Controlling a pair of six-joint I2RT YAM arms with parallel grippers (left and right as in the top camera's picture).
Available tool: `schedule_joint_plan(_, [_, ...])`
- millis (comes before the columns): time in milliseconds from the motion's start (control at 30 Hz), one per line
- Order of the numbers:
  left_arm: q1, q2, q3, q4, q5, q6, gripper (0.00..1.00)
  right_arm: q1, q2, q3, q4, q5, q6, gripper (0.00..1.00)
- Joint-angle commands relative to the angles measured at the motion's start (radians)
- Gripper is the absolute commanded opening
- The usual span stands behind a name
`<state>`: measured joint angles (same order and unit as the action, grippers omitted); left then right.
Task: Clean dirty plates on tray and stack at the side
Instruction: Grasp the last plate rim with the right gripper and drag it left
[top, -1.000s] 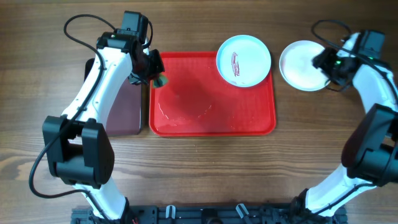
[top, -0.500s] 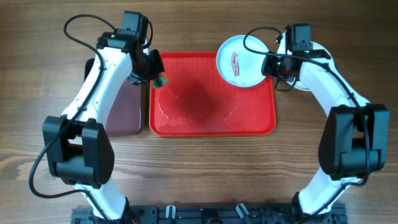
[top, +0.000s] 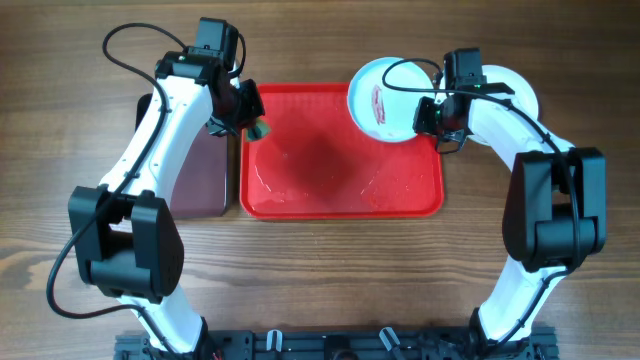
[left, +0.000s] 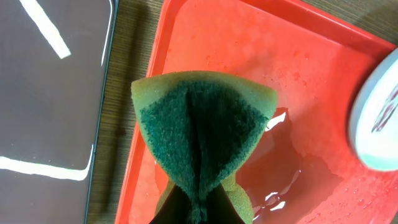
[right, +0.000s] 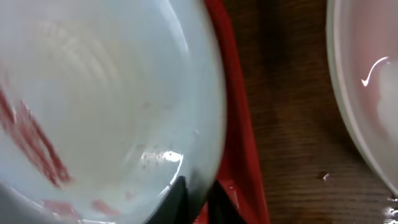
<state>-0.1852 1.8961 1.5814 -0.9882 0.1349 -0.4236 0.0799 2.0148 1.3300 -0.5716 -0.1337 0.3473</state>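
— What kind of place, then?
— Looked like a robotics lab bench rather than a home kitchen.
— Told by what?
— By white-and-black jointed robot arms (top: 165, 130) rising from a black metal rail (top: 330, 345) along the near edge of a brown wood-grain tabletop (top: 60, 150), with thin black cables (top: 107, 45) looping loose off them.
— And the kitchen side?
— Only props laid out: a large bright red rectangular plastic tray (top: 310, 150), wet in patches, a pale mint-blue round shallow plate (top: 385, 100) smeared red, a green-and-yellow sponge (left: 202, 130).

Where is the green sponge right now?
Overhead, the sponge is pinched in the left gripper over the red tray's left rim, beside the dark tray.
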Motion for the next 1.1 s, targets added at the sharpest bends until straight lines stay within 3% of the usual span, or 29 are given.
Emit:
schedule_joint_plan(0, [-0.003, -0.002, 0.003, 0.000, -0.001, -0.003, 0.04, 0.002, 0.017, -0.010, -0.033, 0.008, -0.005, 0.04])
schedule_joint_plan(333, [-0.003, -0.002, 0.003, 0.000, -0.001, -0.003, 0.04, 0.144, 0.010, -0.008, -0.231, -0.023, -0.113, 0.07])
schedule_joint_plan(533, [-0.003, -0.002, 0.003, -0.003, -0.002, -0.003, 0.04, 0.131, 0.004, 0.031, -0.101, -0.018, -0.260, 0.52])
schedule_joint_plan(633, [-0.003, -0.002, 0.003, 0.001, -0.002, -0.003, 0.04, 0.131, 0.008, 0.030, -0.007, -0.019, -0.374, 0.59])
schedule_joint_plan(767, [-0.003, -0.002, 0.003, 0.000, -0.001, -0.003, 0.04, 0.131, 0.009, 0.029, 0.061, -0.023, -0.479, 0.57])
schedule_joint_plan(900, [-0.003, -0.002, 0.003, 0.000, -0.001, -0.003, 0.04, 0.131, 0.011, 0.029, 0.070, -0.060, -0.505, 0.42])
schedule_joint_plan(1067, [-0.003, -0.002, 0.003, 0.000, -0.002, -0.003, 0.04, 0.131, 0.055, 0.029, 0.051, -0.069, -0.505, 0.35])
